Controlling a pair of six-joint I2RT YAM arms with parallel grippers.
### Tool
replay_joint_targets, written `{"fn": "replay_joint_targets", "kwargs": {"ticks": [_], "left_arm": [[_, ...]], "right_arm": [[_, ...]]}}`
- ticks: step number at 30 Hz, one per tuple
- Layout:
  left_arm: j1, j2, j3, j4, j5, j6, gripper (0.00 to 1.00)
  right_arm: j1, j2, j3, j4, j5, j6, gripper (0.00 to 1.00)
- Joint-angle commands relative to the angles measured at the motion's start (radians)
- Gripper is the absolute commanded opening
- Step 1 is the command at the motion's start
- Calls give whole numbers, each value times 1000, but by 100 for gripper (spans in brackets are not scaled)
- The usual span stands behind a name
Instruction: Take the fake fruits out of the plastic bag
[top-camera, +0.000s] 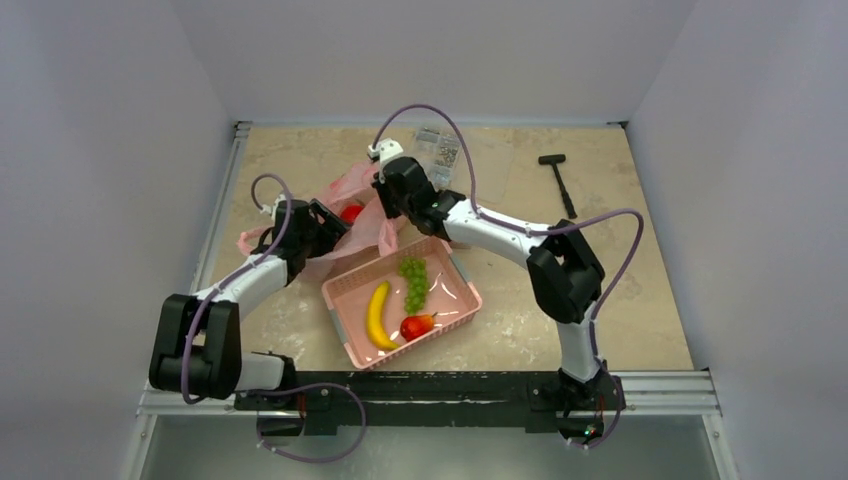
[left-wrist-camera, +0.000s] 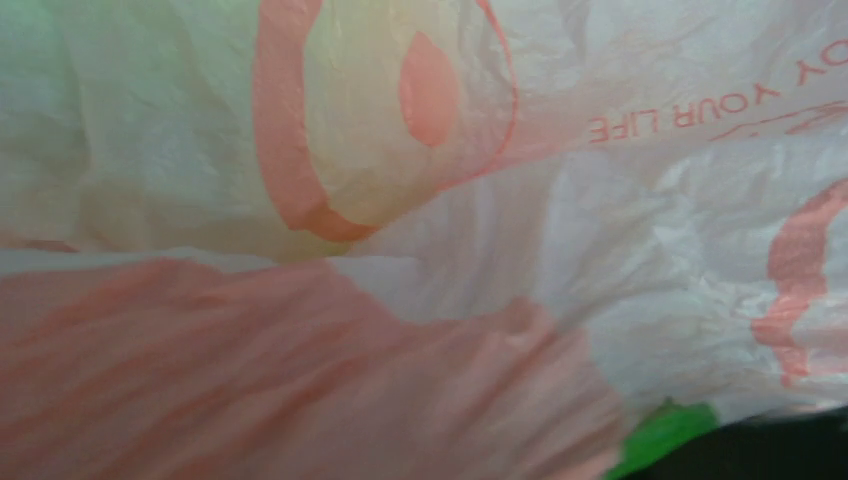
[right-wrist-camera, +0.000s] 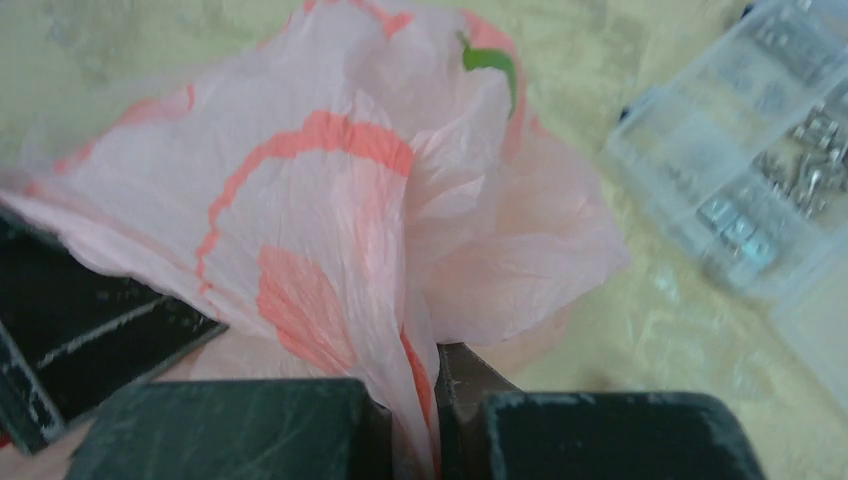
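Three fake fruits lie in the pink latticed basket (top-camera: 452, 297), nearest the arm bases. A banana (top-camera: 377, 315) is at the basket's eight o'clock, a green grape bunch (top-camera: 413, 281) is toward twelve, and a red fruit (top-camera: 415, 326) is at five.

At the basket's eleven o'clock, touching its far rim, the plastic bag (top-camera: 372, 228) lies crumpled on the table (top-camera: 620, 300). A red piece (top-camera: 351, 212) shows in its open mouth.

The left gripper (top-camera: 325, 228) is at the bag's nine o'clock edge. Its wrist view is filled with pink film, but its jaws stand open. The right gripper (right-wrist-camera: 432, 412), at the bag's two o'clock, is clenched on a gathered fold of the bag.

Farther off, a clear box (top-camera: 437, 148) of small metal parts sits at the table's twelve o'clock. A black hammer (top-camera: 557, 180) lies toward two.
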Motion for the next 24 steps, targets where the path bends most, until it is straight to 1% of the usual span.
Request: {"fn": "replay_joint_targets", "kwargs": {"ticks": [1, 2, 4, 6, 9, 11, 13, 16, 19, 21, 24], "left_arm": [[48, 31, 72, 69, 3, 6, 76], [49, 29, 87, 60, 11, 22, 76], [49, 17, 107, 32, 13, 53, 76], [49, 1, 102, 39, 25, 80, 77], [39, -1, 90, 78, 58, 129, 77], [25, 10, 92, 90, 77, 147, 77], [10, 17, 91, 108, 83, 153, 78], [-19, 26, 93, 148, 55, 171, 79], [-47, 67, 135, 159, 8, 218, 79], [-72, 101, 172, 152, -37, 263, 76], [-111, 136, 223, 112, -138, 314, 75]], "right_arm": [[-40, 66, 208, 47, -28, -141, 0], [-39, 74, 241, 4, -30, -151, 0], [-38, 61, 230, -27, -29, -156, 0], [-39, 20, 151, -12, -43, -152, 0], [-37, -52, -33, 93, -78, -170, 0], [-35, -60, -88, 115, -70, -209, 0], [-32, -50, -90, 70, -40, -224, 0], [-32, -50, -73, 14, -29, -219, 0], [-31, -50, -43, -42, -72, -192, 0], [-31, -62, -43, -47, -112, -147, 0], [-31, -83, -57, -34, -146, -131, 0]]}}
